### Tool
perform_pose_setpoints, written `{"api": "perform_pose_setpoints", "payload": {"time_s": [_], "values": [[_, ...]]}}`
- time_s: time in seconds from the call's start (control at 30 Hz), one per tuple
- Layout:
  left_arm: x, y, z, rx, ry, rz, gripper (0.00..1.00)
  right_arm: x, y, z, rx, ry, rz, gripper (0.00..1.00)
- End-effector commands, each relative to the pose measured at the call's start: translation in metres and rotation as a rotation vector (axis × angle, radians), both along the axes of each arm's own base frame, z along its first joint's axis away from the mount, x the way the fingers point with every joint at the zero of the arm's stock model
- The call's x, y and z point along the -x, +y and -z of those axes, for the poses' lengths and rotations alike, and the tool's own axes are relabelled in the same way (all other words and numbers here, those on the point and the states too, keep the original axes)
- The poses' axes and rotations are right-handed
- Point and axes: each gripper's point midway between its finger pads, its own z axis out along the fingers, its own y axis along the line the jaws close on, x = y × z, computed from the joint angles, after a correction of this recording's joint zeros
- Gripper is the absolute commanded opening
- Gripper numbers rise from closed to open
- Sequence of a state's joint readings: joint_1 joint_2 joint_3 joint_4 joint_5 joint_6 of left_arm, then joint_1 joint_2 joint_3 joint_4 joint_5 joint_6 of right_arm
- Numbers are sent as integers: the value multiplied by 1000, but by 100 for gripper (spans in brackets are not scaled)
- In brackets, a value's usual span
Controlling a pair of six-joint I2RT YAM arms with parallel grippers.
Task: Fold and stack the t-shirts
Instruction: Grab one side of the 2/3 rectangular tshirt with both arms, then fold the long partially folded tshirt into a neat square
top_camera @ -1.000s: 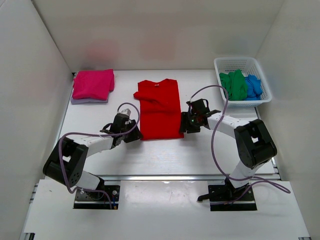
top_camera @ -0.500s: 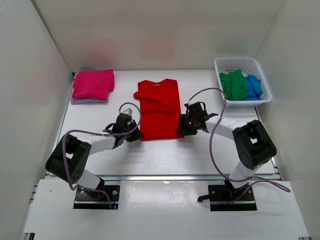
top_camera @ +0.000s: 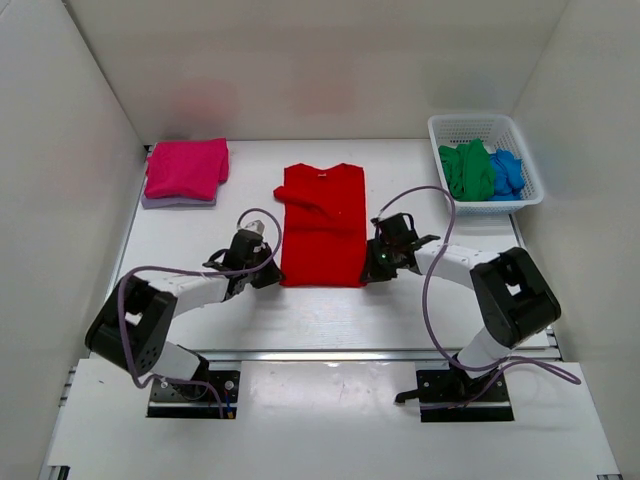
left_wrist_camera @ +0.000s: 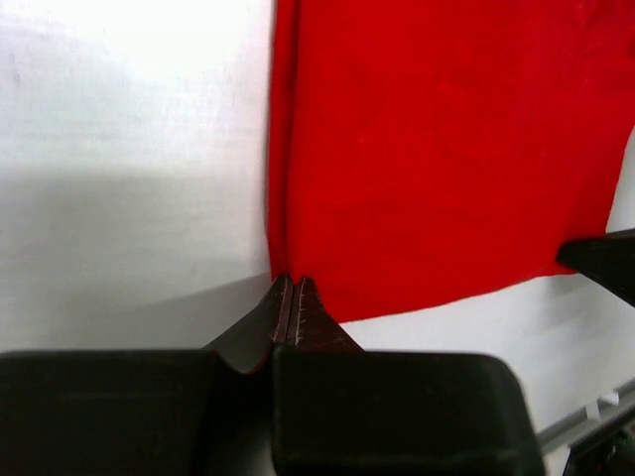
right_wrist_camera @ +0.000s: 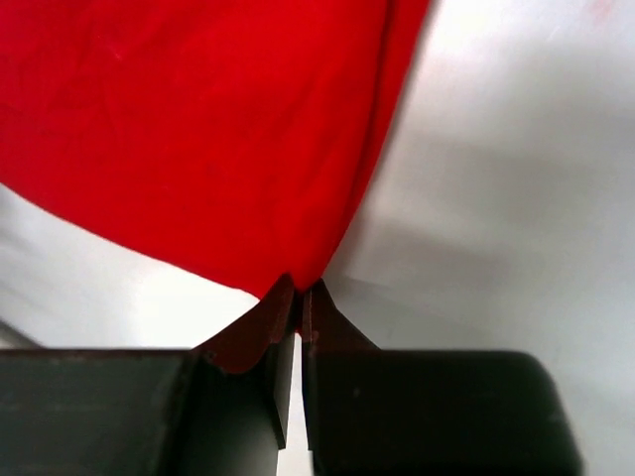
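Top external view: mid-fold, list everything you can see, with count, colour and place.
red t-shirt: 1, bright red, middle of the table, partly folded.
pink t-shirt: 1, magenta-pink, folded, far left corner, on a pale layer I cannot identify.
green t-shirt: 1, green, bunched in the basket, left side.
blue t-shirt: 1, blue, bunched in the basket, right of the green one.
basket: 1, white mesh, far right corner.
table: 1, white, under everything.
left gripper: 1, black, shut on the red t-shirt's near left corner.
right gripper: 1, black, shut on its near right corner.
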State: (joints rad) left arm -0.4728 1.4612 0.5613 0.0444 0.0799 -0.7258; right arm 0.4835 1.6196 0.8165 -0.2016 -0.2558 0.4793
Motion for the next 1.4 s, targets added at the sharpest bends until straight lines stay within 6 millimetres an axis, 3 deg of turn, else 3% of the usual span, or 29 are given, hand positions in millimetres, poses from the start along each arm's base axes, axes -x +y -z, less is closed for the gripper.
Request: {"api": "perform_pose_setpoints", "payload": {"time_s": [0.0, 0.2, 0.33, 0.6, 0.8, 0.9, 1.07, 1.37], "values": [[19, 11, -10, -22, 15, 25, 0, 31, -1, -4, -13, 59, -68, 0], [81, 27, -7, -40, 110, 72, 0, 82, 5, -8, -12, 110, -150, 0], [104, 37, -15, -26, 120, 72, 0, 113, 4, -13, -53, 125, -147, 0], [130, 42, -51, 56, 83, 82, 0, 141, 1, -47, -170, 111, -152, 0], [156, 38, -55, 111, 151, 117, 0, 149, 4, -70, -181, 131, -198, 1], [154, 41, -65, 120, 122, 98, 0, 148, 5, -79, -174, 113, -219, 0], [131, 38, -109, 143, 32, 71, 0, 133, 6, -101, -189, 84, -214, 0], [101, 26, -136, 140, -7, 89, 0, 103, 11, -130, -199, 52, -248, 0]]}}
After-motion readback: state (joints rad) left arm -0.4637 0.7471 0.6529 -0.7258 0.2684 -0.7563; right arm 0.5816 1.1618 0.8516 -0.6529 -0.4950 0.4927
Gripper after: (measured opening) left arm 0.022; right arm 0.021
